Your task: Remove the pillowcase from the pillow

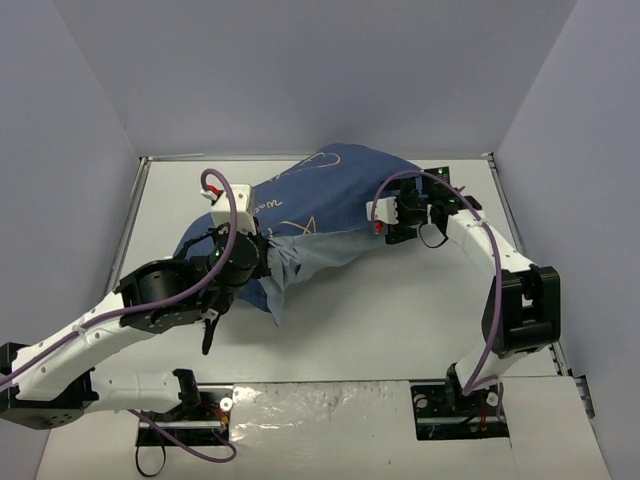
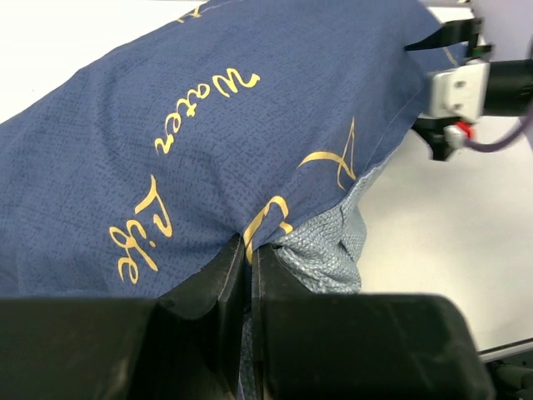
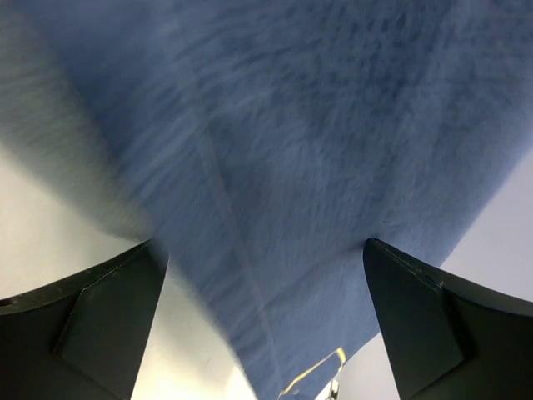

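Observation:
The pillowcase [image 1: 330,190] lies bulging across the middle of the table, dark blue with cream script, and its paler grey-blue face [image 1: 310,262] hangs out at the near side. The pillow is hidden inside it. My left gripper [image 1: 264,256] is shut on a fold of the pillowcase [image 2: 208,125] where the dark and pale fabric [image 2: 333,242] meet, seen in the left wrist view [image 2: 248,254]. My right gripper [image 1: 374,216] is open at the pillowcase's right edge. Its fingers [image 3: 425,317] stand wide apart with blue fabric [image 3: 275,125] between them.
The white table [image 1: 400,320] has a raised rim [image 1: 140,200] and grey walls on three sides. A crinkled silver sheet [image 1: 320,405] lies between the arm bases at the near edge. The right gripper's white body [image 2: 456,90] shows in the left wrist view.

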Robot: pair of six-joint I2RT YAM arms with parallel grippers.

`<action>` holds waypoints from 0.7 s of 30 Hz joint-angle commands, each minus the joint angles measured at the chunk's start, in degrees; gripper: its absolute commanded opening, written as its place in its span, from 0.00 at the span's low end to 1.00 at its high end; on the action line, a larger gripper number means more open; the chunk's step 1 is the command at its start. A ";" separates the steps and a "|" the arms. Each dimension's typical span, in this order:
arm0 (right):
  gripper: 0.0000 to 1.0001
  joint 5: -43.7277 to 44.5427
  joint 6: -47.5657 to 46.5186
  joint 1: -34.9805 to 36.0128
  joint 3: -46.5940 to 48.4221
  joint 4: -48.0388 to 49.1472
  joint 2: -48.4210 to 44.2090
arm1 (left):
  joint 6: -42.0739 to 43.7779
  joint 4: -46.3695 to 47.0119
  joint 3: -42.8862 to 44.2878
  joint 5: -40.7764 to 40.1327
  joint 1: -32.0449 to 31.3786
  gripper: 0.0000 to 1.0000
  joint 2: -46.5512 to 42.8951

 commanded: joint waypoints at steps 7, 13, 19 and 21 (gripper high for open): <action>0.63 8.37 21.06 2.43 -0.85 23.82 4.05 | 2.54 3.05 7.44 -2.03 0.76 0.02 -1.77; 0.00 -4.71 31.96 -2.73 0.91 17.14 -1.73 | 4.12 2.79 8.14 -1.86 1.99 0.02 -1.51; 0.00 -24.31 48.39 -14.68 3.10 12.31 -15.60 | 6.49 4.72 9.38 0.16 4.45 0.02 -0.28; 0.00 -28.70 53.40 -17.59 4.07 12.04 -18.26 | 6.93 6.03 9.99 1.83 5.50 0.02 0.25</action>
